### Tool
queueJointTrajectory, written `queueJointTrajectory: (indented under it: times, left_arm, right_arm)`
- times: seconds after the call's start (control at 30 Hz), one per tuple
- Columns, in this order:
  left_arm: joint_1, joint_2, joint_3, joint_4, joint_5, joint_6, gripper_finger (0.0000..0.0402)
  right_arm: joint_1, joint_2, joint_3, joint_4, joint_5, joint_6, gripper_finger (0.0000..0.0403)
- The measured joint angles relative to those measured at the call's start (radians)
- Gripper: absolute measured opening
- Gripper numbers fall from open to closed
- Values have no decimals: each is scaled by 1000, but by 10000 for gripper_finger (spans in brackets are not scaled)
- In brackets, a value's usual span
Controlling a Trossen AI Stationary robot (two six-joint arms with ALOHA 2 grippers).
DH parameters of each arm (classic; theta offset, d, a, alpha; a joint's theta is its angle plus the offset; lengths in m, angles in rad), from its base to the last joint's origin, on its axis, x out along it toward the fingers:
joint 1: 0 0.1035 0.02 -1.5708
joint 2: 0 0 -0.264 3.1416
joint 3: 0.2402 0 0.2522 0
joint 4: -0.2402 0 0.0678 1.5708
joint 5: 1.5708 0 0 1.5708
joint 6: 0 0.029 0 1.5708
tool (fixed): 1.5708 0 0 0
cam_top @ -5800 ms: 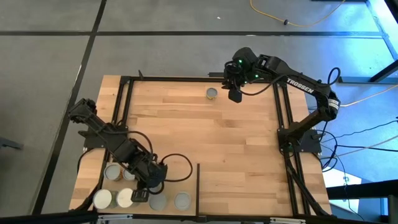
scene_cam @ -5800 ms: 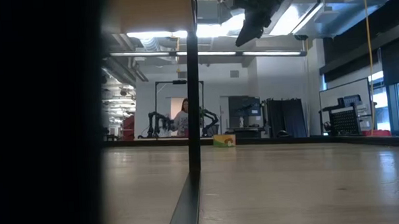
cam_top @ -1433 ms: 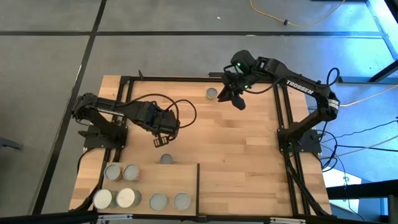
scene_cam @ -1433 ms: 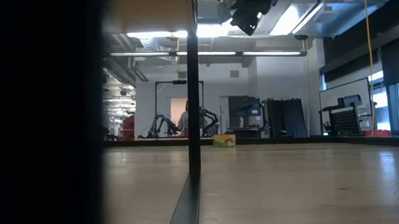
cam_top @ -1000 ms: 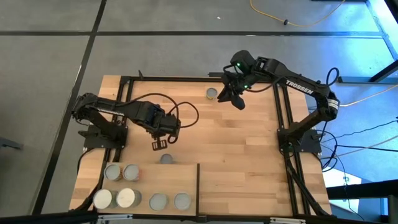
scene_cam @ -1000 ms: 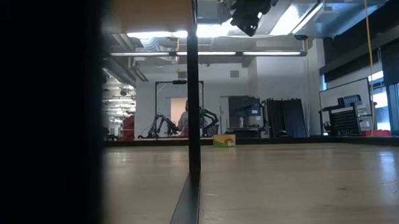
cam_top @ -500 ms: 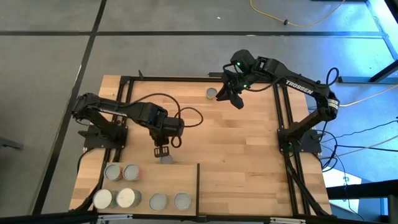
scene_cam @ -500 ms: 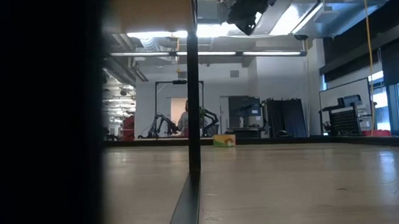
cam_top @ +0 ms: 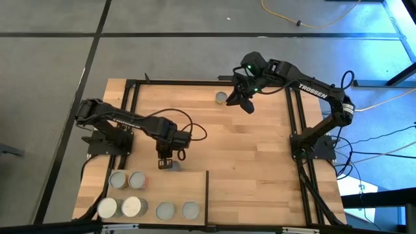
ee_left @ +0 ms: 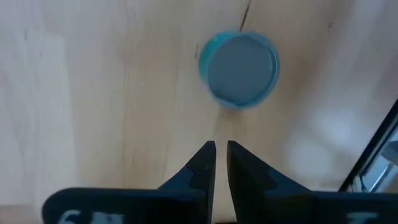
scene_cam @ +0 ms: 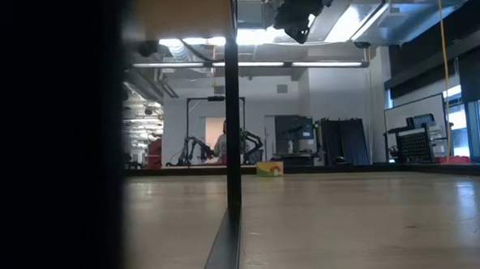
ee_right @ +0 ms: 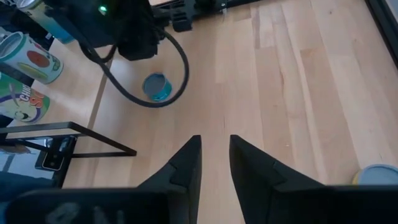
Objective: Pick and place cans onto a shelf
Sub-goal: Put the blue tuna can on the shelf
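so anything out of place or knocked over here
Nothing is spilled or tipped. Two cans sit off the shelf: one just outside its far edge, under the left gripper, whose fingers are nearly shut, and one at the far side beside the right gripper. Both stand upright.

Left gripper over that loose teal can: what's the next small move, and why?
Probably open the fingers before descending. In the left wrist view the left gripper shows its fingers nearly together, far narrower than the teal can standing upright just ahead of them. From above, it hovers by that can, just outside the shelf.
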Motion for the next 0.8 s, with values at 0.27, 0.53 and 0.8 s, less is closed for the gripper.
queueJointTrajectory:
  times: [0.27,0.53,0.8]
  left_arm:
    - [52,0,-47,101,69,0,13]
    - [107,0,-47,171,7,-15,2]
    - [108,0,-47,192,-32,2,1]
  right_arm:
    - [0,0,0,-11,0,-55,85]
    - [0,0,0,-60,1,-57,85]
    - [0,1,0,-100,1,-57,85]
